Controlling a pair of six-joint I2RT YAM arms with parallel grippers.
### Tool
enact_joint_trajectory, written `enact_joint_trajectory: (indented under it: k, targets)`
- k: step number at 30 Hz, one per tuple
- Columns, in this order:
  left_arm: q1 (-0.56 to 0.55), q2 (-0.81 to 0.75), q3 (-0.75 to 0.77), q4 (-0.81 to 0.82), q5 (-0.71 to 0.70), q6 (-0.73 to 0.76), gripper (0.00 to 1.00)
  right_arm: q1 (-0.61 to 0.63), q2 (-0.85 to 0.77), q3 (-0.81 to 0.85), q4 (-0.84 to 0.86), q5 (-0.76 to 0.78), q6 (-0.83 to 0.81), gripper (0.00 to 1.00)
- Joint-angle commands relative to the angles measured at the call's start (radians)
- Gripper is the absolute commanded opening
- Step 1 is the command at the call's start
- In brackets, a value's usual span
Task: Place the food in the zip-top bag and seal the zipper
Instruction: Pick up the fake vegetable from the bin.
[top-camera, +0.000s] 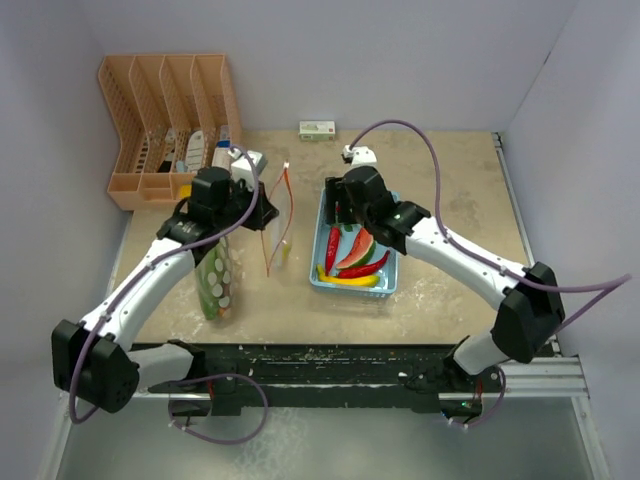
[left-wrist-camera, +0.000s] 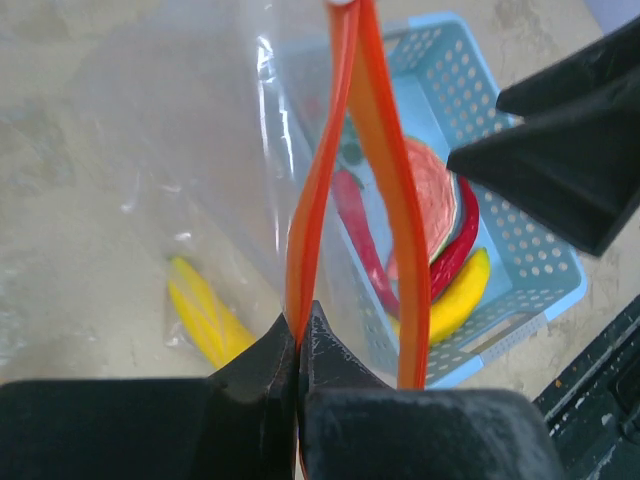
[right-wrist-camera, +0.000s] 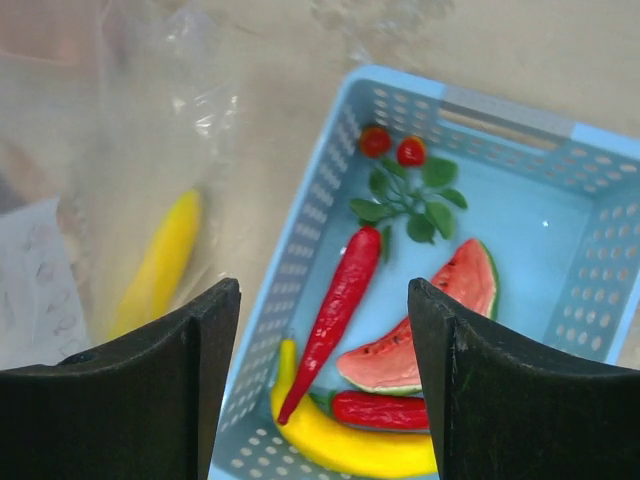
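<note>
Red, yellow and green toy food is mostly lying in the light-blue basket (right-wrist-camera: 500, 105): a long chilli (right-wrist-camera: 335, 320), a shorter chilli (right-wrist-camera: 380, 410), a watermelon slice (right-wrist-camera: 470, 280), a banana (right-wrist-camera: 350, 450) along the near wall and a leafy sprig (right-wrist-camera: 410, 195) with two red berries. A second banana (left-wrist-camera: 205, 310) is lying inside the zip-top bag (left-wrist-camera: 200, 130), blurred by the clear film. From overhead that film is hardly showing, and only the orange zipper (left-wrist-camera: 315, 200) is marking where the bag is standing. The left gripper (left-wrist-camera: 298, 335) is pinching one lip of the zipper with its jaws fully closed, while the other lip is bowing away and leaving the mouth gaping. The right gripper (right-wrist-camera: 320, 300) is hanging over the basket with its jaws well apart and gripping nothing; one black finger is cutting off one of the basket banana's ends. The right arm is hiding the basket's far end from above. A green spotted packet (top-camera: 215, 285) is lying half under the left arm, and I cannot tell what it is. The basket's left wall is sitting near the bag, and bare table (top-camera: 440, 180) is stretching away to the right.
</note>
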Motion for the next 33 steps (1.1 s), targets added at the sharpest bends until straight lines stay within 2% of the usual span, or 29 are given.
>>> enact_joint_trajectory:
  k: [1, 4, 9, 18, 21, 24, 29, 33]
  targets:
    - [0.004, 0.063, -0.076, 0.170, 0.078, -0.082, 0.00, -0.055, 0.040, 0.031, -0.060, -0.037, 0.125, 0.70]
    - [0.003, 0.092, -0.072, 0.186, 0.085, -0.080, 0.00, -0.068, 0.096, 0.023, -0.052, -0.078, 0.145, 0.69]
    - [0.004, 0.094, -0.073, 0.199, 0.089, -0.074, 0.00, -0.083, 0.219, 0.004, -0.005, -0.192, 0.175, 0.60]
    - [0.003, 0.064, -0.086, 0.201, 0.100, -0.069, 0.00, -0.105, 0.387, 0.003, 0.064, -0.186, 0.205, 0.57]
    - [0.003, 0.058, -0.085, 0.198, 0.100, -0.063, 0.00, -0.114, 0.410, -0.014, 0.089, -0.193, 0.206, 0.50]
    - [0.004, 0.052, -0.078, 0.187, 0.089, -0.056, 0.00, -0.119, 0.416, -0.026, 0.100, -0.186, 0.200, 0.35]
    - [0.003, 0.048, -0.078, 0.167, 0.070, -0.045, 0.00, -0.119, 0.369, -0.061, 0.105, -0.164, 0.181, 0.19]
    - [0.003, 0.055, -0.081, 0.169, 0.065, -0.045, 0.00, -0.119, 0.240, -0.103, 0.103, -0.131, 0.164, 0.14]
